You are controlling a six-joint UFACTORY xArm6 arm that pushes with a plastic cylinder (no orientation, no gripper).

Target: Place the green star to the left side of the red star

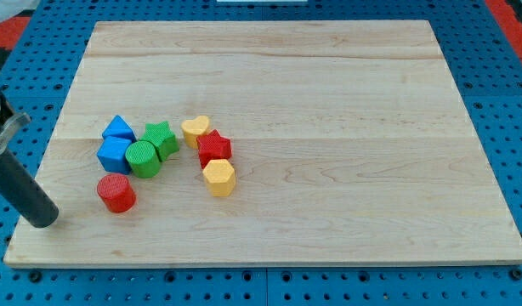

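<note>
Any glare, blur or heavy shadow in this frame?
Camera view: even, soft light, no glare on the wooden board; blocks like the green star and red star stay sharp with faint shadows; my tip looks slightly soft at the view's left.

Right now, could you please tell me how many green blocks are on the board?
2. The green star sits left of the yellow heart; the green cylinder touches the star's lower-left side, beside the blue cube. None appears hidden.
</note>
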